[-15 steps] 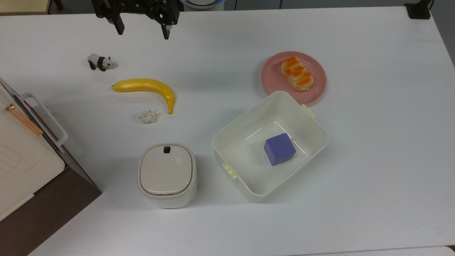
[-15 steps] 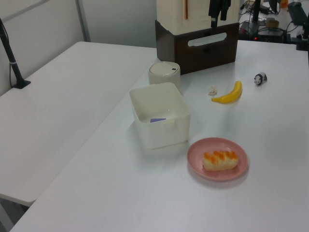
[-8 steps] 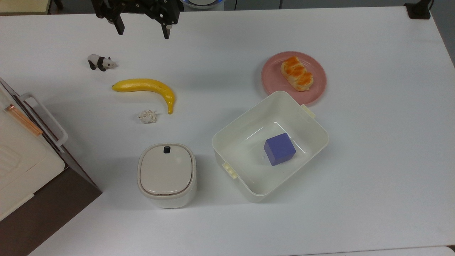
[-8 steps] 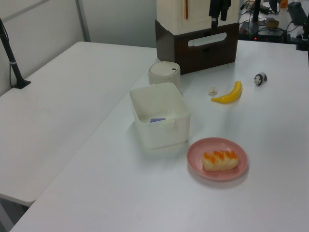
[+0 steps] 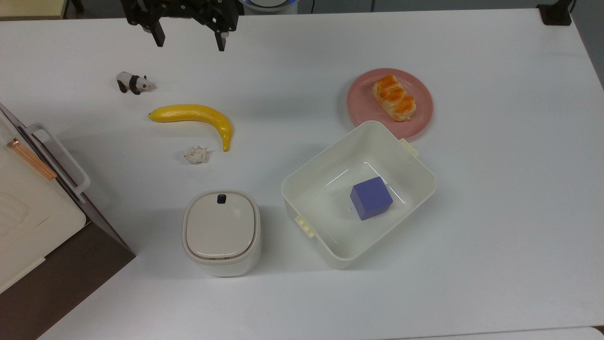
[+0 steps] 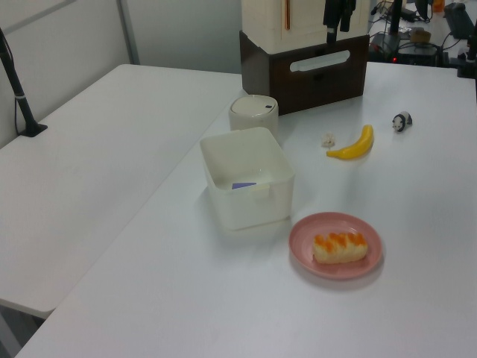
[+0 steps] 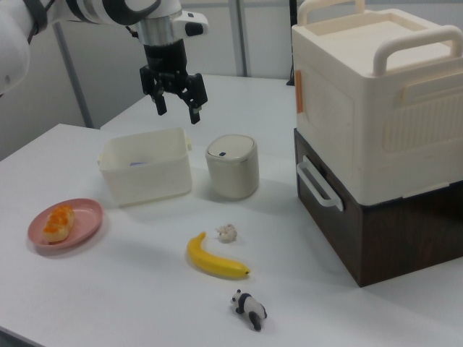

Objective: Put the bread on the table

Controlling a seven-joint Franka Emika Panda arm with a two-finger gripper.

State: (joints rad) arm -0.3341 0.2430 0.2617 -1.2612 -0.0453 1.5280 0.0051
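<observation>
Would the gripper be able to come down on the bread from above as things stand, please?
Probably yes. The bread lies uncovered on the pink plate, nothing over it, and the open gripper hangs above the table well away. The tub rim beside the plate is the one close thing.

The white, jointed Franka arm (image 7: 94, 9) reaches in from the right view's upper left, its rounded link running roughly level before the wrist turns straight down. At its end hangs the black two-finger gripper (image 7: 176, 107), pointing downward, held high in the air and touching nothing. Its two black fingers (image 7: 158, 105) are spread well apart with bare space between them. In the top view the gripper (image 5: 188, 41) sits at the upper edge, left of centre, fingers splayed to either side. In the left view it (image 6: 335, 28) appears as a dark shape near the top, probably seen almost edge-on.
</observation>
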